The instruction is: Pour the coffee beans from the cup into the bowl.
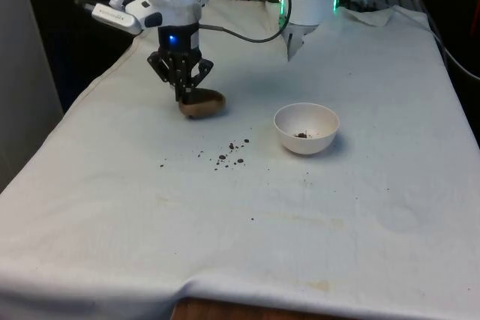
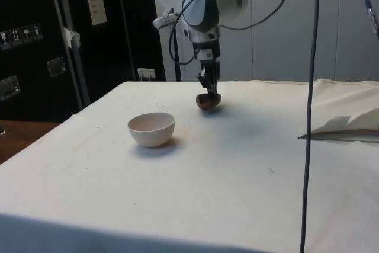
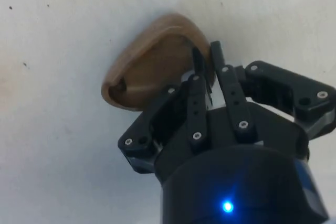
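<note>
A brown cup (image 1: pixel 204 104) is upright low over the white cloth; I cannot tell whether it touches. My gripper (image 1: pixel 184 94) is shut on its rim, one finger inside the wall and one outside, as the wrist view shows on the cup (image 3: pixel 152 61) held by the gripper (image 3: pixel 206 56). The white bowl (image 1: pixel 304 145) stands upright to the front view's right of the cup, with a few coffee beans (image 1: pixel 301 135) at its bottom. In the side view the cup (image 2: pixel 208 101) hangs under the gripper (image 2: pixel 205 90), beyond the bowl (image 2: pixel 151 130).
Several spilled coffee beans (image 1: pixel 231 154) lie scattered on the cloth between cup and bowl, nearer the front. A dark cable (image 2: pixel 310 111) hangs down at the side view's right, beside a fold of cloth (image 2: pixel 349 124).
</note>
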Robot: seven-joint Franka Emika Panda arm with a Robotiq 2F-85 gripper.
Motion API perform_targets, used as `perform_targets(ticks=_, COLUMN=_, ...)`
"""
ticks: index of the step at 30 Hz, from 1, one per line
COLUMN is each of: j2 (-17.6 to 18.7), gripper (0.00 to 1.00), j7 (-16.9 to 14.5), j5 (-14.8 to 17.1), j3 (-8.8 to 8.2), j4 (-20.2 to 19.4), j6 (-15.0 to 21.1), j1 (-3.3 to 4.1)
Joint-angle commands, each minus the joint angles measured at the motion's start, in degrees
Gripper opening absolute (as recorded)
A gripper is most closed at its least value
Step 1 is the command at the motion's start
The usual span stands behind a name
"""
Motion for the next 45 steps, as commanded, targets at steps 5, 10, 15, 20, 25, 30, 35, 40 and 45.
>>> perform_targets(ticks=5, j2=0.06, gripper=0.26, j7=-1.49, j5=1.78, j3=0.69, j4=0.17, j6=-0.63, j1=-0.52)
perform_targets(ticks=10, j2=0.17, gripper=0.5, j7=-1.83, j5=2.18, j3=0.63, j4=0.17, j6=-0.69, j1=-0.52)
perform_targets(ticks=15, j2=0.23, gripper=0.81, j7=-1.95, j5=2.29, j3=0.63, j4=0.17, j6=-0.69, j1=-0.52)
perform_targets(ticks=20, j2=0.23, gripper=1.0, j7=-1.72, j5=2.01, j3=0.4, j4=0.11, j6=-0.57, j1=-0.29)
perform_targets(ticks=25, j2=0.63, gripper=1.0, j7=-1.55, j5=1.95, j3=0.34, j4=0.23, j6=-0.4, j1=-0.17)
perform_targets(ticks=30, j2=0.86, gripper=1.0, j7=-1.49, j5=1.95, j3=0.34, j4=0.23, j6=-0.34, j1=-0.06)
perform_targets(ticks=35, j2=0.57, gripper=1.0, j7=-0.97, j5=1.66, j3=0.06, j4=0.17, j6=-0.57, j1=0.34)
perform_targets(ticks=40, j2=-0.29, gripper=1.0, j7=-0.92, j5=1.26, j3=-0.29, j4=0.06, j6=-1.09, j1=0.52)
perform_targets(ticks=45, j2=-1.26, gripper=1.0, j7=-1.15, j5=1.43, j3=-0.17, j4=0.17, j6=-1.83, j1=0.4)
